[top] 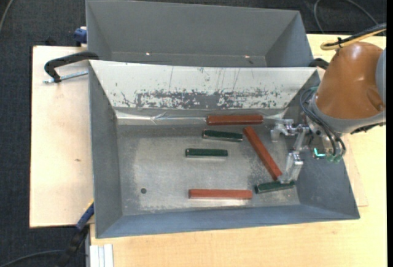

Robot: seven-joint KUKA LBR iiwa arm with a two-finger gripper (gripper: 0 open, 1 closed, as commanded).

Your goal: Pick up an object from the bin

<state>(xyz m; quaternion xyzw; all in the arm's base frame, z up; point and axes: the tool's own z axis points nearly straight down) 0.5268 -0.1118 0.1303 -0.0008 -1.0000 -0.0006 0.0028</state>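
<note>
1. Down low at the right side of the bin, the hand is at the right end of a dark green bar; open or closed, cannot tell.
2. A slanted red bar lies just beside.

The grey metal bin carries six bars on its scuffed floor. The short dark green bar lies nearest the tool, right at its lower end by the front corner of the floor. The slanted red-brown bar lies just beside the tool on the side away from the arm, its lower end close to that green bar; farther off on that same side lie the front red-brown bar, the middle dark green bar, the rear dark green bar and the back-wall red-brown bar.
</note>
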